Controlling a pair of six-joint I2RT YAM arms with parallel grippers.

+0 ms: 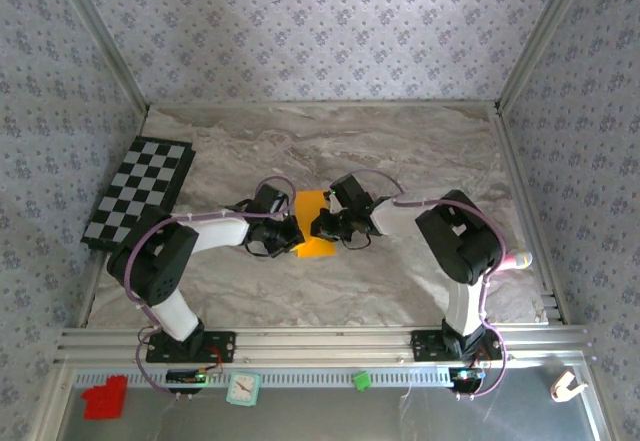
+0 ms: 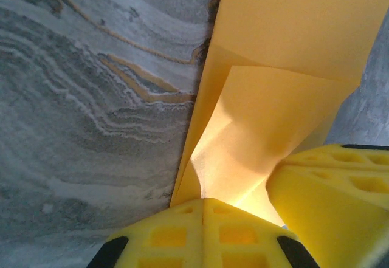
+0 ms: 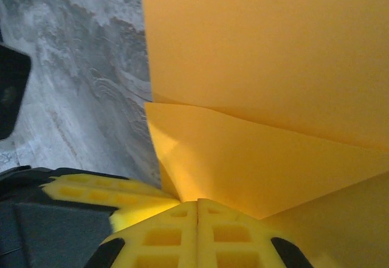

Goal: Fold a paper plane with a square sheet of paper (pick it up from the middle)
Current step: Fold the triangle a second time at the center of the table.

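- The square sheet of paper (image 1: pixel 312 209) lies in the middle of the marble table (image 1: pixel 400 161), at the centre of the top view, with both arms meeting over it.
- The left gripper (image 1: pixel 290 236) sits on the sheet's left side and the right gripper (image 1: pixel 322 226) on its right side. The 2 are almost touching.
- In the left wrist view, the left gripper (image 2: pixel 203 202) has its yellow fingers pressed together at the bottom centre. A raised flap of the paper (image 2: pixel 285 49) runs into their seam, so they look clamped on it.
- In the right wrist view, the right gripper (image 3: pixel 196 204) is likewise closed at the bottom centre. A creased layer of the paper (image 3: pixel 261 49) narrows into its tips.
- My judgement is that the step in hand is an early fold, with a lifted layer being laid over and no dart shape formed yet.
- To do it well, the 2 pinches should move together at 1 height so the thin sheet does not twist or tear between them.
- The flap's edge should line up with the sheet's edge before it is pressed down.
- The crease should then be flattened against the table, starting from the pinched end.
- Fingers this close could collide, so any sideways move should be small.
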